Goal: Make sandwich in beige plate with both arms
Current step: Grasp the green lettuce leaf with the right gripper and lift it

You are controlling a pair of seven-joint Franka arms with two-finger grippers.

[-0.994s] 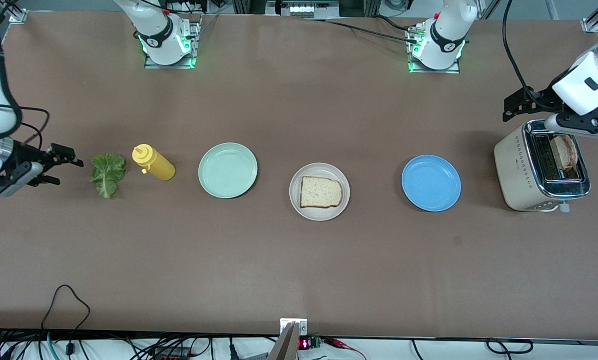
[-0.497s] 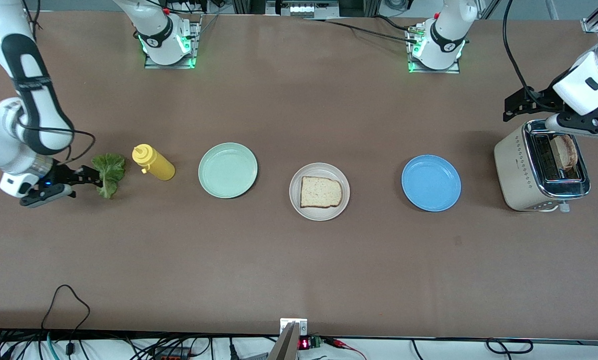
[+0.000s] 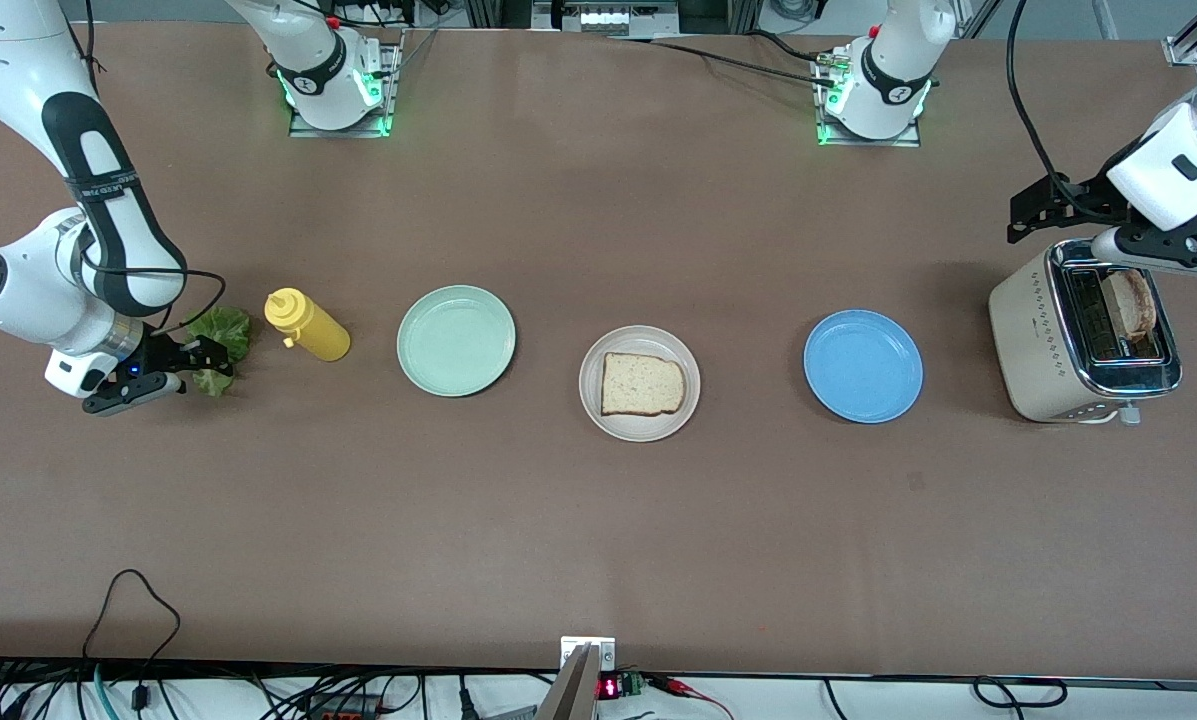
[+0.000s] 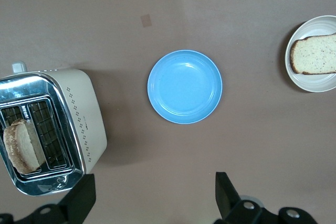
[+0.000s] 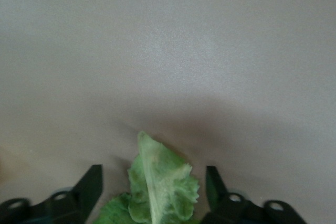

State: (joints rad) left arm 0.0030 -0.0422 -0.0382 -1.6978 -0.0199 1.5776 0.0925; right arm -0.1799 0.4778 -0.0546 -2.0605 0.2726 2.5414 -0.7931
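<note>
- One lettuce leaf lies between the right gripper's parted fingers, long axis along them, tip pointing away.
- Left gripper spread wide above the toaster.

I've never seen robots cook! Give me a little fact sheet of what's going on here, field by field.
Beige plate: holds one bread slice
Lettuce leaf: on the table beside the yellow bottle, between the open fingers of the right end effector
Second slice: standing in the toaster
Left end effector: open, above the toaster, holding nothing
Mint plate, blue plate: nothing on them
</note>
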